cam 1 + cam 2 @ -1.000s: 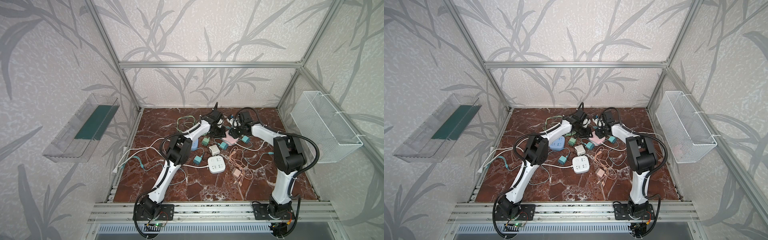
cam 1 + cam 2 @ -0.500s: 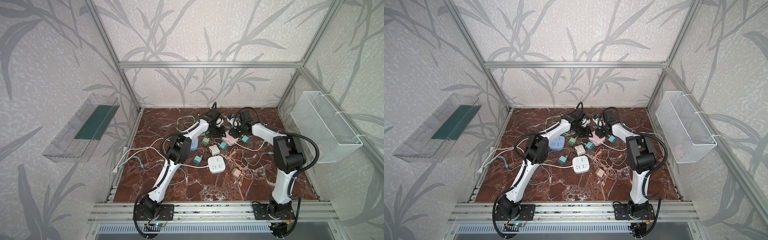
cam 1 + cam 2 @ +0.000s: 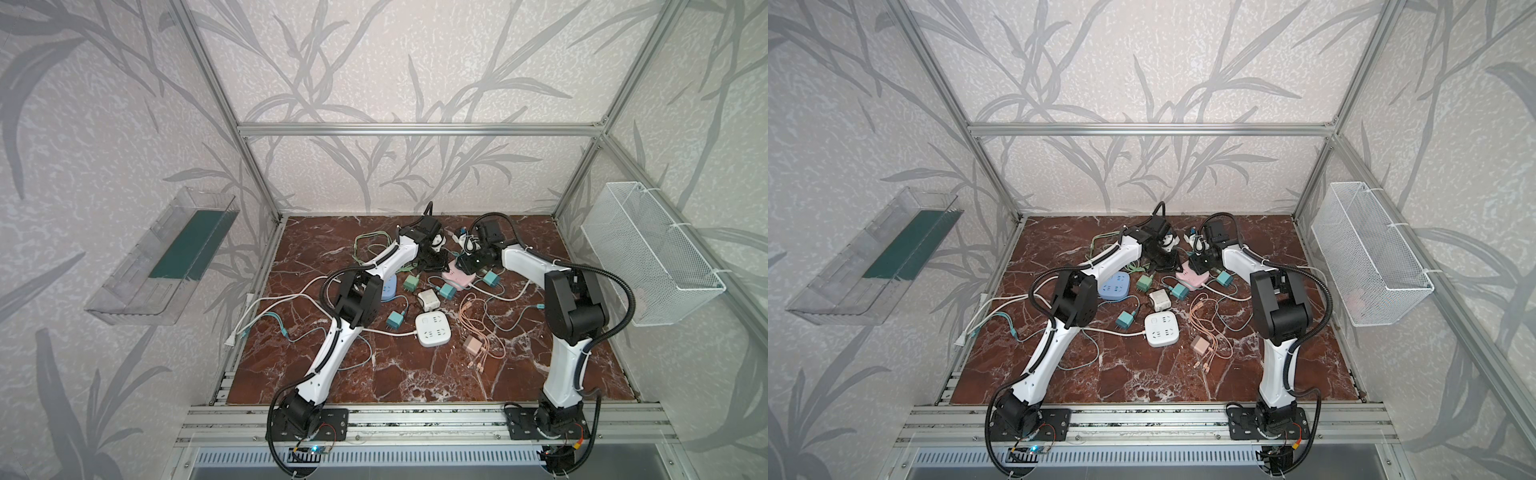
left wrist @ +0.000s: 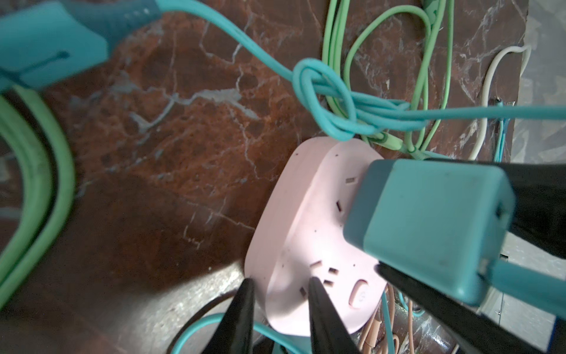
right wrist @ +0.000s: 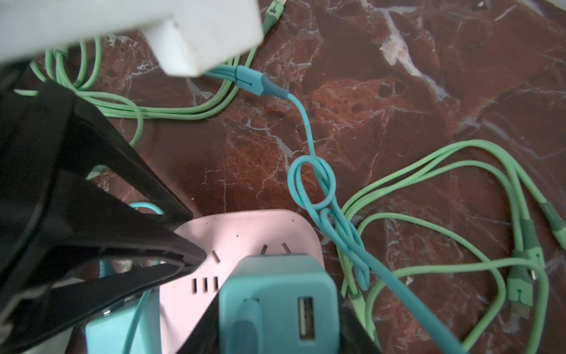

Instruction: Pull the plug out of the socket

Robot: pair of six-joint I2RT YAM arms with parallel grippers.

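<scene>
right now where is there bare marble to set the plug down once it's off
Widest bare marble: the front strip between the white power strip and the front rail. Also the back right corner, behind the right arm. Crowded: the middle around the pink socket, thick with teal plugs and peach cables.

Plastic and rubber parts on a polished stone-look tabletop (image 4: 183, 153) inside a metal frame (image 3: 415, 129).
The tabletop is glossy, red-brown, veined like marble, catching glare. The pink socket (image 4: 306, 214) is smooth matt plastic; the teal plug (image 4: 428, 214) is matt plastic, faintly specked. The teal cable (image 4: 490, 112) and green cables (image 4: 49, 184) look smooth and rubbery. The fingers (image 4: 242, 318) of the left gripper (image 4: 281, 282) are smooth black plastic with a slight sheen. The frame is brushed aluminium, the basket (image 3: 648, 257) white wire mesh, the tray (image 3: 137, 286) clear shiny plastic, the walls (image 3: 374, 62) rough textured paper.
</scene>
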